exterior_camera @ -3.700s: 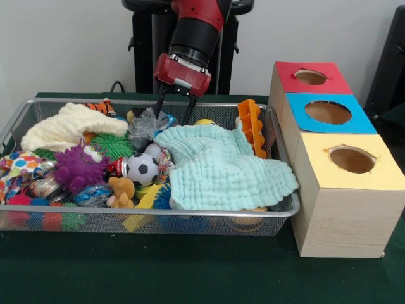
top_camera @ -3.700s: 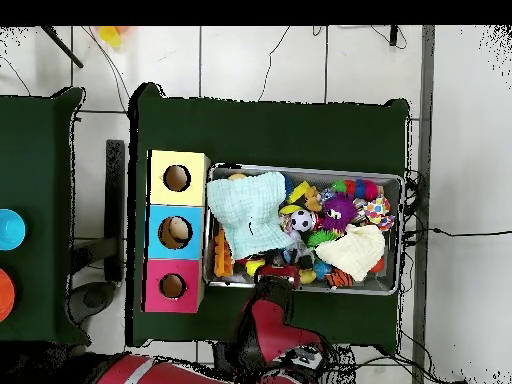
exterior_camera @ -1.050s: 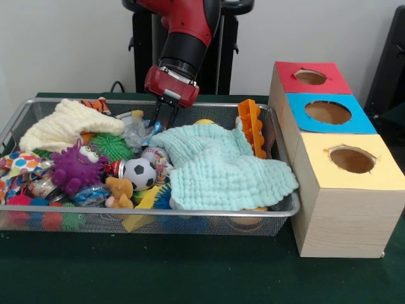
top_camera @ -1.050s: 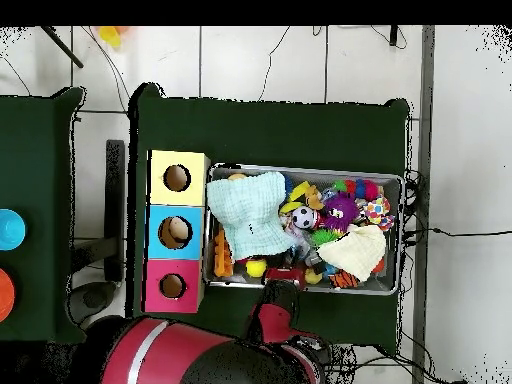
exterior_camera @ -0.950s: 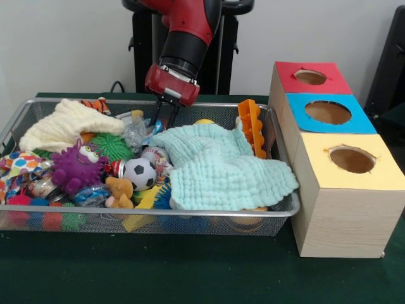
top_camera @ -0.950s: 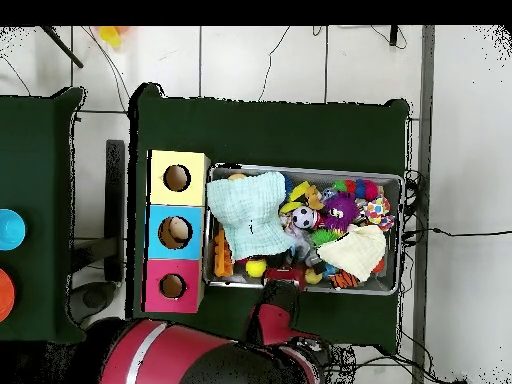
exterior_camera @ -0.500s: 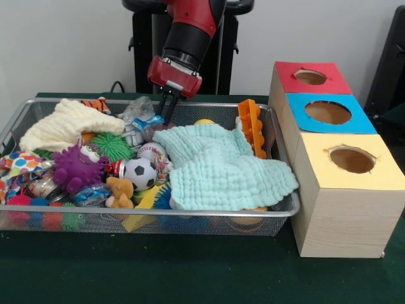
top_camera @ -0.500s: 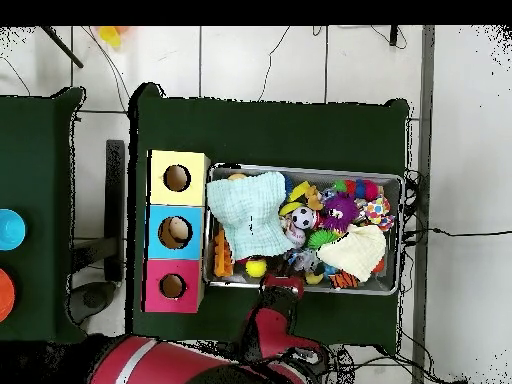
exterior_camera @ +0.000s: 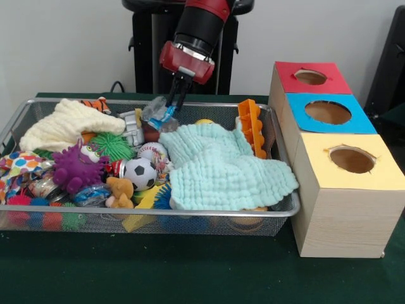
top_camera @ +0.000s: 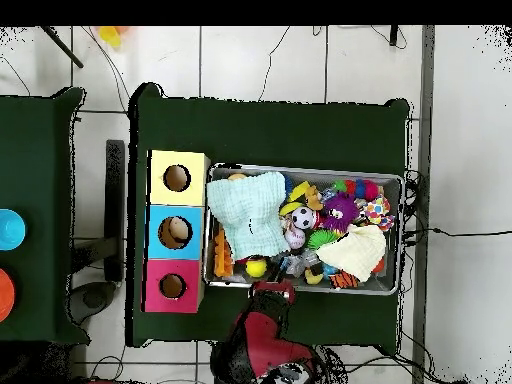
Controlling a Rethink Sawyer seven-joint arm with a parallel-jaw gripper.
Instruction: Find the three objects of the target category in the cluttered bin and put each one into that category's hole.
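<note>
The wire mesh bin [exterior_camera: 190, 216] is full of toys and cloths; it also shows in the overhead view [top_camera: 393, 180]. My gripper [exterior_camera: 172, 103] hangs over the bin's back middle, shut on a crinkly clear plastic packet with blue print [exterior_camera: 159, 114], which is lifted just above the clutter. In the overhead view the gripper [top_camera: 274, 289] is at the bin's lower edge. The blue-topped box's hole [exterior_camera: 328, 112] is to the right of the bin, between the red and yellow boxes; in the overhead view the hole [top_camera: 176, 232] is to the bin's left.
A mint green cloth [exterior_camera: 221, 164] covers the bin's right half. A cream knitted cloth [exterior_camera: 66, 123], a purple spiky toy [exterior_camera: 74, 168], a soccer ball [exterior_camera: 139, 173], a baseball [exterior_camera: 152, 152] and an orange plastic toy [exterior_camera: 252, 126] lie around it. The red hole [exterior_camera: 310, 76] and the yellow hole [exterior_camera: 352, 159] flank the blue one.
My gripper has risen and shifted a little to the right in the front view, with the clear plastic packet lifted out of the clutter in it.
</note>
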